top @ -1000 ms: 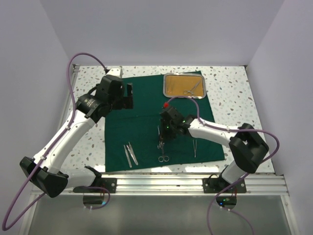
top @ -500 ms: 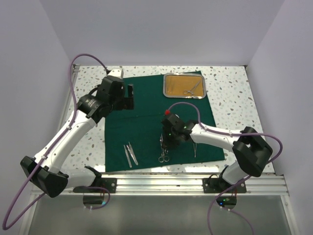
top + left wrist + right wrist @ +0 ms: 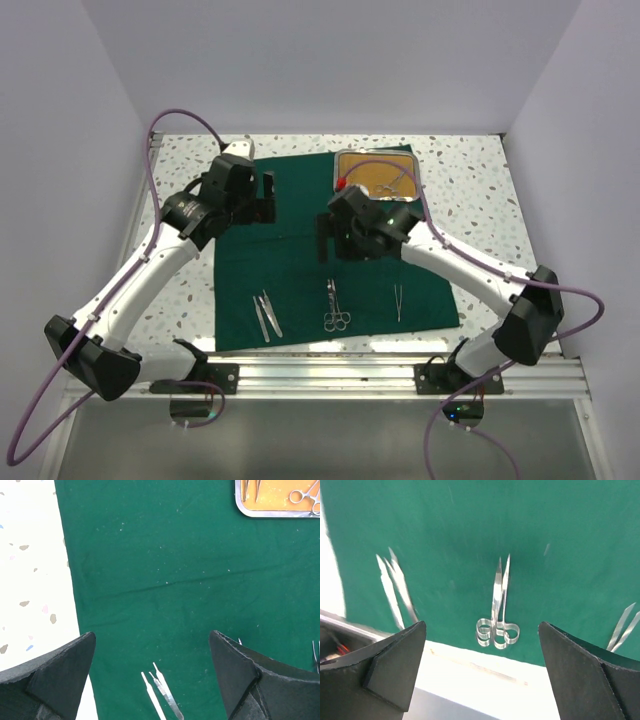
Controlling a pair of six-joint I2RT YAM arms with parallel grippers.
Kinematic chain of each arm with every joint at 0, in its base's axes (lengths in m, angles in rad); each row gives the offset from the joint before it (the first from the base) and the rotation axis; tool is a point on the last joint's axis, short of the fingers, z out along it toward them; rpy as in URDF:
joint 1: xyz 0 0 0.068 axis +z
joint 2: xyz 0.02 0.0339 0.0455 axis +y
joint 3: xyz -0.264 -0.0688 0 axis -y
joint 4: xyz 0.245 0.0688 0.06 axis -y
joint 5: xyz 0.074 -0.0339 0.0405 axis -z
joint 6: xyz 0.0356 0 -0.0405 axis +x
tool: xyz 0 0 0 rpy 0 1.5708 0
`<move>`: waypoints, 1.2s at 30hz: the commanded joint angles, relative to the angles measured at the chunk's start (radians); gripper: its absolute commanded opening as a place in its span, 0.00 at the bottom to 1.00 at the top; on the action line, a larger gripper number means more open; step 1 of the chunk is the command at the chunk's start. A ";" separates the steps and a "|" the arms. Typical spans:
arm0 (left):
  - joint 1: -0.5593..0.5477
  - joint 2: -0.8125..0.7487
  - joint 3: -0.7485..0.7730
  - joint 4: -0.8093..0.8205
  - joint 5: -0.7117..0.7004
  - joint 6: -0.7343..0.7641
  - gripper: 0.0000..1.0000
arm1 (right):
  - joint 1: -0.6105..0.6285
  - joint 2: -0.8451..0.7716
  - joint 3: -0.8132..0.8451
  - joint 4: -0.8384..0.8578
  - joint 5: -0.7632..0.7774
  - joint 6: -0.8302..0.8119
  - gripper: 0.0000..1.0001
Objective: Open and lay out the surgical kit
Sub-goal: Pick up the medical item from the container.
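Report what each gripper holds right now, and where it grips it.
Nothing. Left gripper and right gripper are open and empty; scissors lie free on the cloth.

Our right gripper hangs with jaws spread wide above the green cloth; scissors lie flat, rings near the cloth's edge; tweezers lie left of them; another pair lies at right.

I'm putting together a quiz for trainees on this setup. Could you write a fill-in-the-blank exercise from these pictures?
1. The scissors lie on the green ___.
2. The steel tray sits at the cloth's far ___ corner.
3. The left gripper and right gripper, both empty, have their jaws ___.

Missing words: cloth; right; open.
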 commanded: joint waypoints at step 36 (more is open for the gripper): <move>0.010 -0.076 -0.019 -0.058 -0.114 0.058 1.00 | -0.676 1.015 1.147 -0.119 0.070 -0.159 0.85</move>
